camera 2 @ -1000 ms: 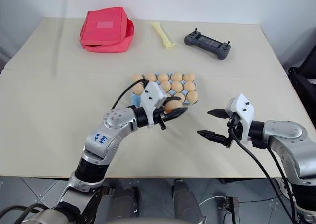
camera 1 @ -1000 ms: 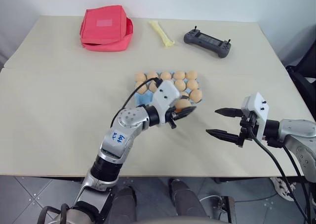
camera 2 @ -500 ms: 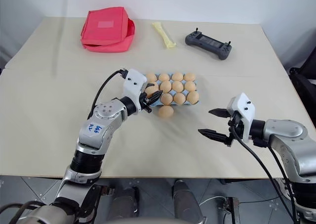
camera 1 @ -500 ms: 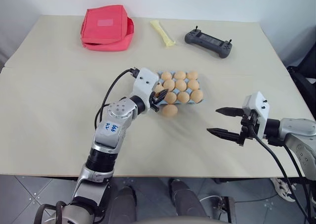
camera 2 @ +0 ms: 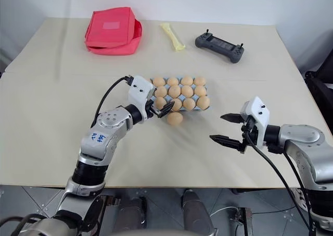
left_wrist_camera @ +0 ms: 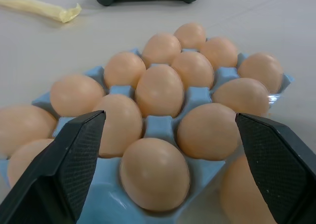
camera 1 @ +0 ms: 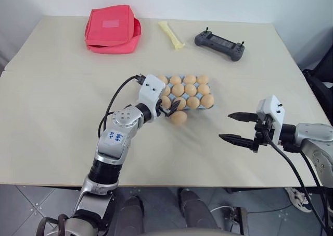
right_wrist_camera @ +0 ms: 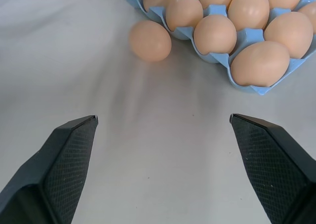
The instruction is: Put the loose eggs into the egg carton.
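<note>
Left gripper [camera 1: 170, 109], two black fingers on a white wrist block, is hanging with its fingers spread apart and holding nothing, right at the near left corner of the light blue moulded egg carton [camera 1: 204, 107]. Small tan-orange eggs [camera 1: 190, 89] are filling the carton's cups in the middle of the beige table [camera 1: 52, 116]. One loose tan-orange egg [camera 1: 178, 117] is lying on the table just beside the carton's near edge, close to the left gripper's fingertips. Farther right, well apart from the carton, the right gripper [camera 1: 234, 126] is hovering over bare table with its black fingers wide apart, empty. At the back are sitting a red fabric pouch [camera 1: 111, 28], a pale yellow strip [camera 1: 171, 35] and a dark grey handheld controller [camera 1: 218, 44].
</note>
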Robot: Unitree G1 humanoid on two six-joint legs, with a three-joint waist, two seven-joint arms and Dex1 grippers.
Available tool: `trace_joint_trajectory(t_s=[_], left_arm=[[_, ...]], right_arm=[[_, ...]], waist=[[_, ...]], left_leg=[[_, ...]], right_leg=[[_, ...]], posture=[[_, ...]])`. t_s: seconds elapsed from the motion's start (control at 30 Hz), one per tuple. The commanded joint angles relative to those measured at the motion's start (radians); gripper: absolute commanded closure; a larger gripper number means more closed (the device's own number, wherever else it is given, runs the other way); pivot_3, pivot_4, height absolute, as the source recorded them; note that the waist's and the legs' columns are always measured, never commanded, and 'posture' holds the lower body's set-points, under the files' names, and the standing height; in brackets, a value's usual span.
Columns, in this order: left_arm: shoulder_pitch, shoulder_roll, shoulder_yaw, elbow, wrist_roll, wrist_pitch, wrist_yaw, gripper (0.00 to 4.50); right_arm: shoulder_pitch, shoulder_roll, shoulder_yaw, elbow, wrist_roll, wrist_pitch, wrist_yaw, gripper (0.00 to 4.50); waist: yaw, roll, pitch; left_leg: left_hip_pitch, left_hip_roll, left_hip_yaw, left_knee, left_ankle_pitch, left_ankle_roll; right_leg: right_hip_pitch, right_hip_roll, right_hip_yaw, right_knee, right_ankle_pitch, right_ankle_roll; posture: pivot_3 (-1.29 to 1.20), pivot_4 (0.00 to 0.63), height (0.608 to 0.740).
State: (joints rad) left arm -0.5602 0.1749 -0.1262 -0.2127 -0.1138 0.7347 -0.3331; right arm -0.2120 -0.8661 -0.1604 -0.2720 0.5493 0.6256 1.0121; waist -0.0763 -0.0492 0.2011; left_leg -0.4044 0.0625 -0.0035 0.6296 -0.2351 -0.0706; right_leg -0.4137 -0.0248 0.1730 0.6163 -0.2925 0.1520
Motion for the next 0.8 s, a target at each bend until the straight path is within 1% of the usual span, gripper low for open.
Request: trace_joint_trajectory(t_s=[0.03,0.13,0.23,0.3,0.37,0.43,0.5,0.6,0.7,0.8], left_arm=[[0.041,-0.01,0.076,-0.164,-0.131,0.005,-0.065,0.02],[0.102,0.039,0.134,-0.238,-0.228,0.049,-0.132,0.02],[0.194,0.14,0.199,-0.307,-0.319,0.123,-0.209,0.02],[0.259,0.228,0.231,-0.319,-0.337,0.104,-0.269,0.02],[0.332,0.31,0.267,-0.328,-0.367,0.09,-0.332,0.02],[0.392,0.372,0.291,-0.336,-0.397,0.075,-0.39,0.02],[0.425,0.412,0.297,-0.33,-0.409,0.046,-0.432,0.02],[0.429,0.44,0.285,-0.317,-0.406,0.01,-0.455,0.02],[0.4,0.432,0.248,-0.311,-0.396,-0.01,-0.444,0.02],[0.343,0.405,0.165,-0.278,-0.327,-0.05,-0.395,0.02]], right_arm=[[-0.014,-0.01,-0.013,-0.007,0.001,-0.025,0.011,0.0],[-0.02,-0.008,-0.012,0.0,0.003,-0.03,0.016,0.0],[-0.027,-0.012,-0.015,0.008,0.004,-0.03,0.017,0.0],[-0.026,-0.019,-0.017,0.01,0.002,-0.03,0.021,0.0],[-0.028,-0.023,-0.019,0.012,0.002,-0.029,0.024,0.0],[-0.034,-0.024,-0.016,0.017,0.0,-0.028,0.025,0.0],[-0.043,-0.024,-0.009,0.024,-0.003,-0.028,0.025,0.0],[-0.059,-0.021,0.001,0.03,-0.006,-0.026,0.024,0.0],[-0.068,-0.018,0.007,0.03,-0.007,-0.023,0.023,0.0],[-0.068,-0.019,0.008,0.023,-0.006,-0.019,0.019,0.0]], waist=[[-0.001,0.0,0.0],[-0.005,0.0,0.0],[-0.01,0.0,0.0],[-0.011,0.0,0.0],[-0.009,0.0,0.0],[-0.009,0.0,0.0],[-0.006,0.0,0.0],[-0.006,0.0,0.0],[-0.008,0.0,0.0],[-0.006,0.0,0.0]], left_leg=[[0.0,0.0,0.0,0.0,0.0,0.0],[0.0,0.0,0.0,-0.001,0.0,0.0],[0.001,0.0,0.0,0.0,0.0,0.0],[0.001,0.0,0.0,0.0,0.0,0.0],[0.001,0.0,0.0,0.001,0.0,0.0],[0.001,0.0,0.0,0.001,0.0,0.0],[0.001,0.0,0.0,0.001,0.0,0.0],[0.0,0.0,0.0,0.001,0.0,0.0],[0.0,0.0,0.001,0.0,0.0,0.0],[0.0,0.0,0.001,-0.002,0.0,0.0]], right_leg=[[0.0,0.0,0.0,0.0,0.0,0.0],[0.0,0.0,0.0,0.0,0.0,0.0],[0.0,0.0,0.0,0.0,-0.001,-0.001],[0.0,0.0,0.0,0.0,-0.002,-0.004],[0.0,0.0,0.0,0.0,-0.007,-0.014],[0.0,0.0,0.0,0.0,-0.008,-0.014],[0.0,-0.001,0.0,0.0,-0.008,-0.015],[0.0,-0.001,0.0,-0.003,-0.008,-0.015],[0.001,-0.001,0.0,-0.004,-0.007,-0.016],[0.0,-0.001,0.0,-0.005,-0.007,-0.016]], posture=[[0.0,0.15,0.74],[0.0,0.15,0.74],[0.0,0.15,0.74],[0.0,0.15,0.74],[0.0,0.15,0.74],[0.0,0.15,0.74],[0.0,0.15,0.74],[0.0,0.15,0.74],[0.0,0.15,0.74],[0.0,0.15,0.74]])
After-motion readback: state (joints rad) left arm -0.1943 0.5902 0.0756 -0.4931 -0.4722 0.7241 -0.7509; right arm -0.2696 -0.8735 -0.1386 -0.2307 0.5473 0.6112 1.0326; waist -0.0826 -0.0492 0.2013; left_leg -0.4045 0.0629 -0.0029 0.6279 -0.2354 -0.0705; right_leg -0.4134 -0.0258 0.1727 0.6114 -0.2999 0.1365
